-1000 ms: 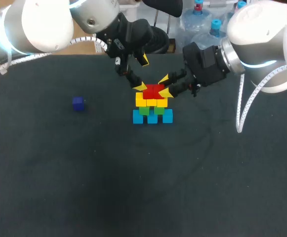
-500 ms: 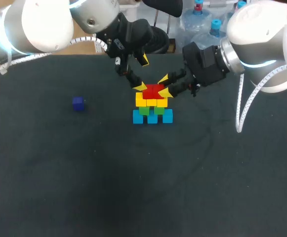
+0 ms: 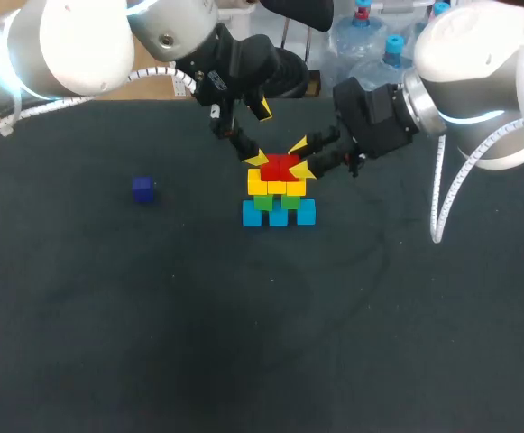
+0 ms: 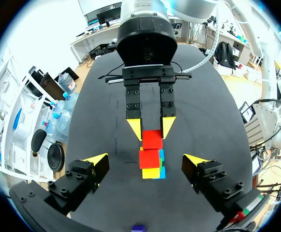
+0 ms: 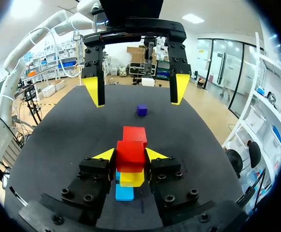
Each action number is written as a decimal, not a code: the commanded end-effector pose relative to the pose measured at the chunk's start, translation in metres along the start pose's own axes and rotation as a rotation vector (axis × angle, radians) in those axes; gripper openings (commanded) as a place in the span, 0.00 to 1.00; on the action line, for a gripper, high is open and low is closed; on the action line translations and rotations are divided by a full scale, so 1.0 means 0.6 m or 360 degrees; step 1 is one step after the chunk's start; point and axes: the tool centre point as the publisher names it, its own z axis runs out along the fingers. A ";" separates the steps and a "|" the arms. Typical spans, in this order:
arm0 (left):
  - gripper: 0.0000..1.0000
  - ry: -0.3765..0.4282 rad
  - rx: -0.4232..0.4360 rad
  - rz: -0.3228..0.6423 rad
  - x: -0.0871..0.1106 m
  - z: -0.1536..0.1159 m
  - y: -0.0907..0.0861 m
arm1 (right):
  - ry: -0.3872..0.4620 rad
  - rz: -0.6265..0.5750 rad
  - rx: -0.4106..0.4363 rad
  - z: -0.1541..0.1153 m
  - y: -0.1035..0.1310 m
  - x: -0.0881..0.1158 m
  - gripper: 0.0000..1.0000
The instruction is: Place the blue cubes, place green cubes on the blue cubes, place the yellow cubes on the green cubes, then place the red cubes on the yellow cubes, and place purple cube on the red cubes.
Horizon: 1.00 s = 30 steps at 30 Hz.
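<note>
A stepped stack stands mid-table: blue cubes (image 3: 279,214) at the bottom, then green cubes (image 3: 275,202), yellow cubes (image 3: 277,188) and two red cubes (image 3: 281,167) on top. My right gripper (image 3: 300,157) is shut on one red cube (image 5: 130,152) resting on the yellow layer; the other red cube (image 5: 134,134) lies just ahead of it. My left gripper (image 3: 260,133) stands wide open on the stack's far side, its fingers apart from the cubes (image 4: 149,158). The purple cube (image 3: 142,188) sits alone to the left, also visible beyond the left gripper (image 5: 141,110).
Black cloth covers the table (image 3: 243,325). Both arms crowd the space behind the stack, while the front half and the area around the purple cube hold nothing else.
</note>
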 end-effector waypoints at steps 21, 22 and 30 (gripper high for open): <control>1.00 -0.0004 0.0000 0.0005 0.002 0.000 0.000 | -0.0003 0.0005 0.0005 0.001 0.000 0.001 0.25; 1.00 -0.0004 0.0000 0.0005 0.002 0.000 0.000 | -0.0003 0.0005 0.0005 0.001 0.000 0.001 0.25; 1.00 -0.0004 0.0000 0.0005 0.002 0.000 0.000 | -0.0002 0.0007 0.0010 -0.001 -0.001 0.001 0.33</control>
